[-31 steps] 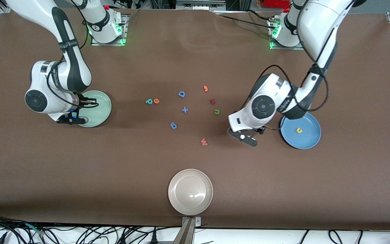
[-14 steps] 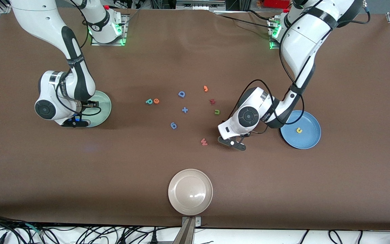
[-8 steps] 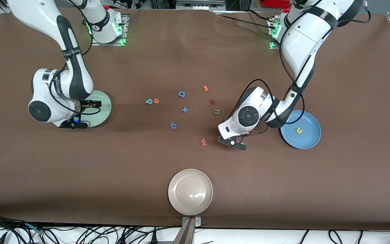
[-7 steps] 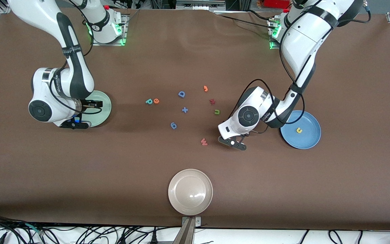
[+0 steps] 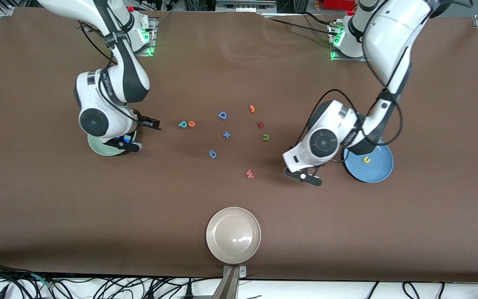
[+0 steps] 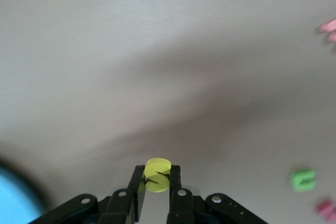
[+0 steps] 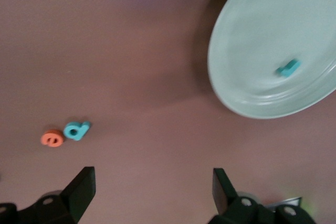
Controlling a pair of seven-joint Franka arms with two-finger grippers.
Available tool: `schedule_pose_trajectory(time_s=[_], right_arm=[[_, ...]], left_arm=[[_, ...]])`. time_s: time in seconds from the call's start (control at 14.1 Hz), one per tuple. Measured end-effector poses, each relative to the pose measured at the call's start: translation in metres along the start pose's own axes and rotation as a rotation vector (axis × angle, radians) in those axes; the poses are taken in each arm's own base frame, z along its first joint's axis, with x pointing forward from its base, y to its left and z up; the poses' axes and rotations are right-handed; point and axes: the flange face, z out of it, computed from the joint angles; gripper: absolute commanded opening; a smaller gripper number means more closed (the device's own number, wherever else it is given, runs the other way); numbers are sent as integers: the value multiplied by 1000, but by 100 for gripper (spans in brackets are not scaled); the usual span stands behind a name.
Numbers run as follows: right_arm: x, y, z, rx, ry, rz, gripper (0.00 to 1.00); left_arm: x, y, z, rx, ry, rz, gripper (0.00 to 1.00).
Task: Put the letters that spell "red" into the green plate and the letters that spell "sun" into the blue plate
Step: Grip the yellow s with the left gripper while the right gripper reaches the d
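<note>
My left gripper (image 6: 157, 171) is shut on the yellow "s" (image 6: 157, 164), over bare table between the red "w" (image 5: 249, 173) and the blue plate (image 5: 378, 172). A yellow "u" (image 5: 366, 159) lies in that plate. The olive "n" (image 5: 266, 137) lies on the table. My right gripper (image 7: 152, 184) is open and empty, over the table between the green plate (image 7: 252, 40) and the teal "d" (image 5: 183, 124) with the orange "e" (image 5: 191, 123) beside it. The teal "r" (image 7: 289, 67) lies in the green plate, which the right arm mostly hides in the front view.
Loose letters lie mid-table: a blue "D" (image 5: 222, 115), an orange hook piece (image 5: 252, 108), a dark red letter (image 5: 260, 124), a blue plus (image 5: 226, 134) and a blue "9" (image 5: 213, 154). A beige plate (image 5: 233, 235) sits at the table edge nearest the front camera.
The left gripper has shut. The right arm has swung from the green plate toward the "d" and "e", its jaws opening wider.
</note>
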Motion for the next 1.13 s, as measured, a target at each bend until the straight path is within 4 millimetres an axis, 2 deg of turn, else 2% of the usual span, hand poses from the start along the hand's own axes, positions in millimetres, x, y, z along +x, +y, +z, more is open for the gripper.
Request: schedule_pose_trajectory(time_s=[0.14,0.21,0.42,0.57,0.71,0.78,0.85,0.92,0.99,1.13], right_arm=[[-9,-18,4,26,-1,56,98],[-12,-27,8,35,2,82,98],[-25,-59,31,58,32,157,98],[-31,-73,55,74,56,186,98],[-34,-75,80,87,78,198,98],[-34,-72,90,88,84,201,98],[-34,-69,97,89,89,205,98],[-34,-67,102,94,97,208,98],[-33,-65,107,107,114,211,98],[-33,-62,116,125,141,215,97]], left_arm=[[-9,-51,-13,-3,-31,48,3],[-13,-80,-12,-12,-41,71,4],[-31,-157,9,-49,-78,100,4],[-43,-185,28,-50,-101,105,4],[-50,-186,47,-35,-106,119,8],[-52,-183,57,-35,-104,125,16],[-54,-181,65,-37,-102,129,43],[-56,-179,71,-39,-103,132,79],[-58,-178,75,-41,-105,134,100],[-59,-179,76,-42,-105,131,100]])
